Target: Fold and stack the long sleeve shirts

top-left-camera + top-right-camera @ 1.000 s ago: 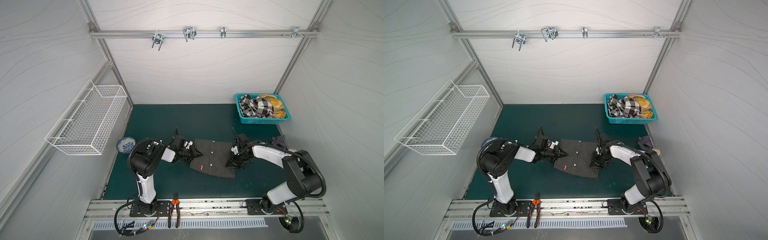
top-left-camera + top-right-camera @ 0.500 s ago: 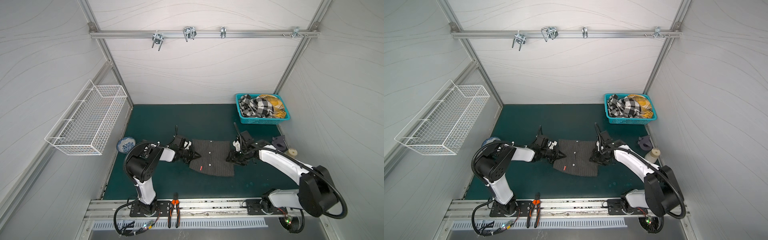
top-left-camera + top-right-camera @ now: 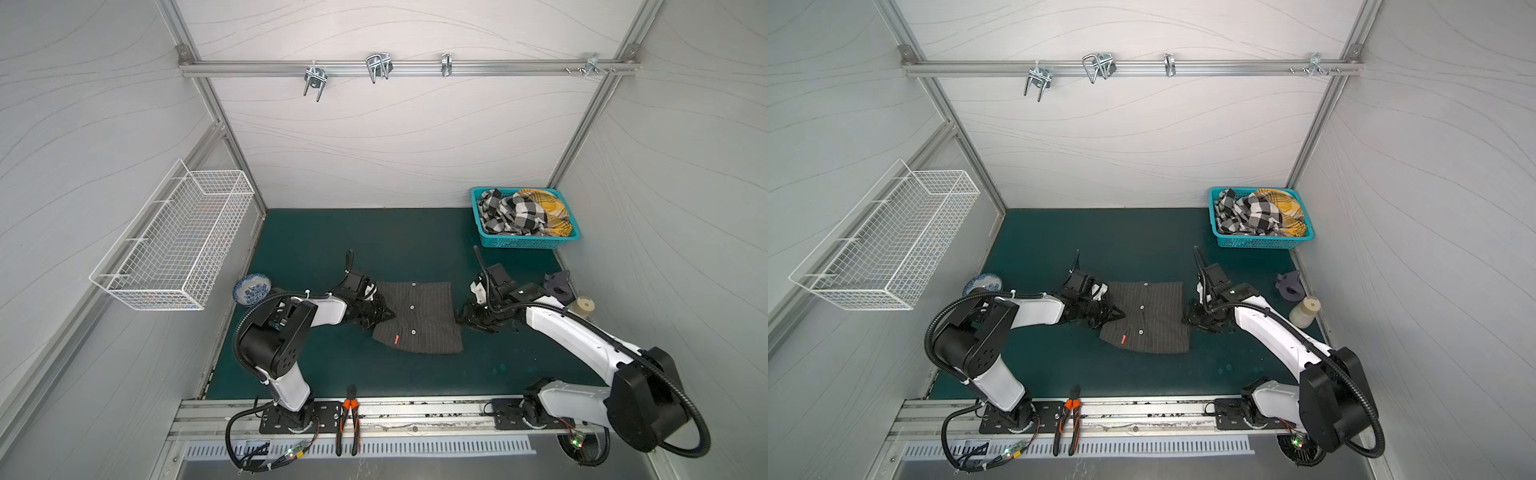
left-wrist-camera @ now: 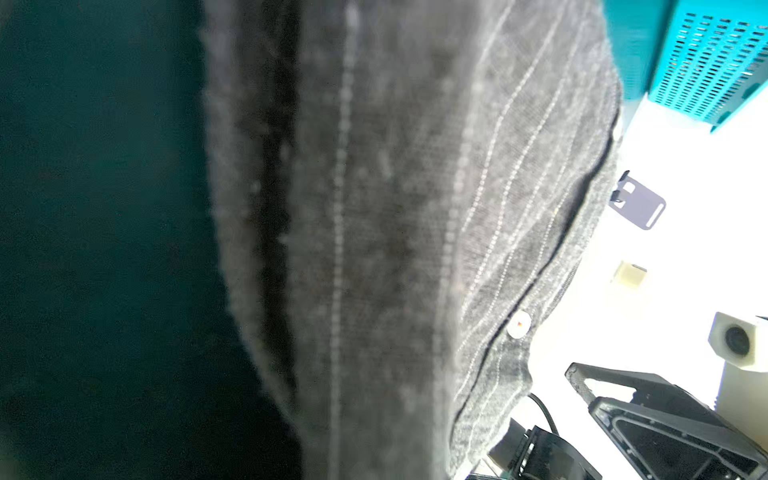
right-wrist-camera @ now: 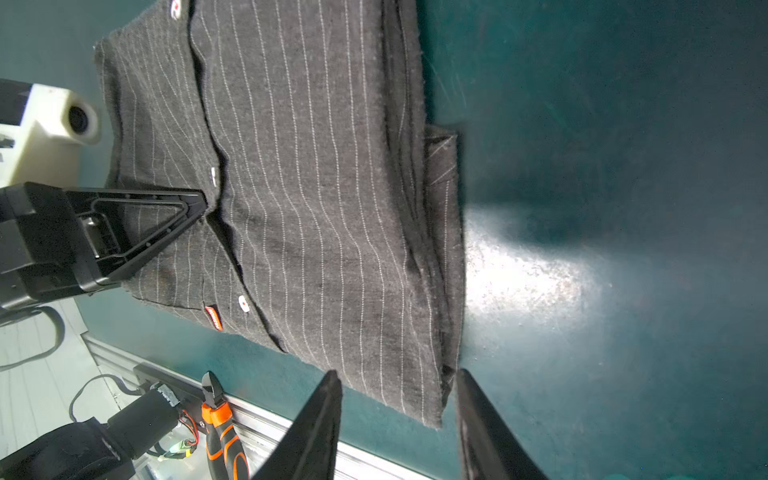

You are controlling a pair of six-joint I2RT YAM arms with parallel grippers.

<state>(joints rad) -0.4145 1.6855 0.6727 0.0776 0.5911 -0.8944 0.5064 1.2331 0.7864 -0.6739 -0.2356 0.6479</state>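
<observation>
A folded dark grey pinstriped shirt [image 3: 424, 324] lies flat at the centre of a green mat [image 3: 415, 249]. At the shirt's nine o'clock edge, the left gripper [image 3: 388, 314] is pressed together, pinching the cloth. At its three o'clock edge, the right gripper [image 3: 460, 320] is spread, its tips either side of the shirt's edge.

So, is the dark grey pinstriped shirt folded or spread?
Folded: the dark grey pinstriped shirt lies as a compact rectangle, no sleeves out, layered edges along one side.
</observation>
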